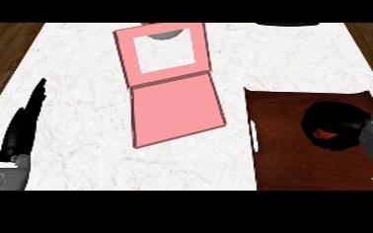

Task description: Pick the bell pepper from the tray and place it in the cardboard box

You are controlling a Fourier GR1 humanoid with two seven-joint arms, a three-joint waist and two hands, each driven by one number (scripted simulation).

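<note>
Grasp stage: the bell pepper [322, 135] is enclosed by the curled right hand [339, 116] on the tray [291, 155] at the counter's [80, 79] right edge. A lift and carry to the pink cardboard box [175, 111] mid-counter seems called for.

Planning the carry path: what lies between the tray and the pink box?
Head view: only bare counter separates the tray and the pink box.

- The pepper [322, 135] is mostly hidden by the curled right hand [335, 116].
- The tray [284, 153] is cut off at the right edge.
- A grey thing [164, 34] is partly covered by the box [175, 113].
</note>
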